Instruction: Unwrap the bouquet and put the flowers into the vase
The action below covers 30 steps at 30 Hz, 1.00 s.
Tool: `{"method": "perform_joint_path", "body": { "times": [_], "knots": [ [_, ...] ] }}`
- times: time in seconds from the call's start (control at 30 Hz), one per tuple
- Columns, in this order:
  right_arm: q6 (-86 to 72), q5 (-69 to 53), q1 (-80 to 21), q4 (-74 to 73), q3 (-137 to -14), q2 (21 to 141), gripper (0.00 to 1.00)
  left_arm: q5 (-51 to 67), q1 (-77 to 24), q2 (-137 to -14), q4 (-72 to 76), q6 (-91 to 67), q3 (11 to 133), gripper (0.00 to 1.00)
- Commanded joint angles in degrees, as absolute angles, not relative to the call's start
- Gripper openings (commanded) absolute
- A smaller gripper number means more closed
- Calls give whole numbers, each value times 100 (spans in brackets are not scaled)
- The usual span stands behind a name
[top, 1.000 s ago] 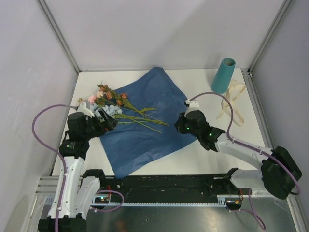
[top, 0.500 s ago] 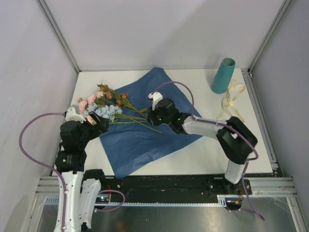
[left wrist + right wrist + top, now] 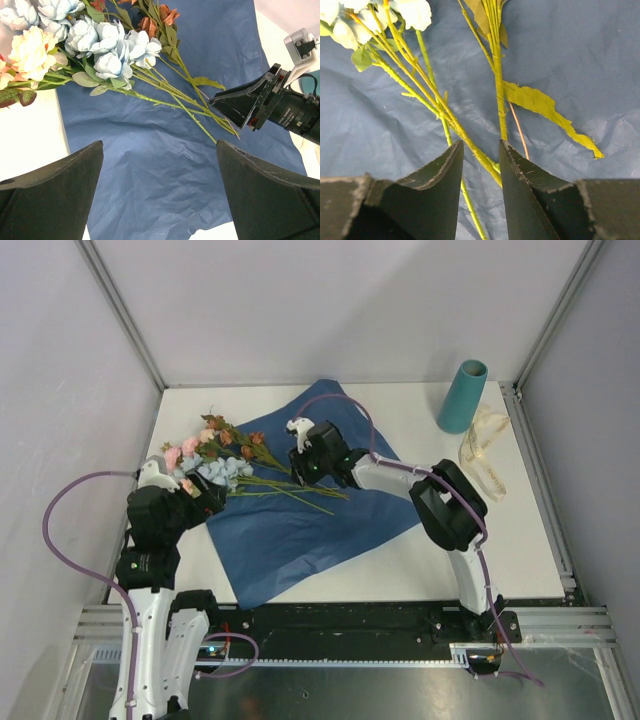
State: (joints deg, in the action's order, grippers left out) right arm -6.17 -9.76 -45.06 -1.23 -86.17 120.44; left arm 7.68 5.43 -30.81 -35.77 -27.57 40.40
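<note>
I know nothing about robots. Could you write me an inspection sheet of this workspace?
Surface: white table, with blue tissue paper spread open across its middle.
Job's things: flowers lie on the paper, blooms to the left; teal vase stands upright in the far right corner, no flowers in it.
Clutter: cream ribbon lies loose beside the vase.
Grippers: left gripper wide open near the blooms; right gripper slightly open over the stem ends.
Cables: purple cables loop off both arms.
Surroundings: plain white walls; metal posts in the corners and a metal rail along the table's front.
</note>
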Motion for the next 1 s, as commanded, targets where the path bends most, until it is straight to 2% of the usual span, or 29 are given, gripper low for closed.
{"method": "perform_joint_path", "body": {
  "times": [0.0,0.13,0.7,0.87,0.97],
  "knots": [
    [-386,-1600,-4362,-575,-9075,12265,38,784,622,-3139,-3517,-2818,4124,100],
    [-450,-2036,-4303,-598,-9056,12357,36,796,639,-3152,-3518,-2820,4126,100],
    [-593,-2386,-4190,-431,-9000,12484,32,808,665,-3181,-3512,-2826,4122,100],
    [-596,-2305,-4227,-622,-9128,12361,40,814,667,-3190,-3514,-2819,4122,100],
    [-567,-2240,-4264,-790,-9244,12216,40,817,668,-3176,-3513,-2821,4123,100]
  ]
}}
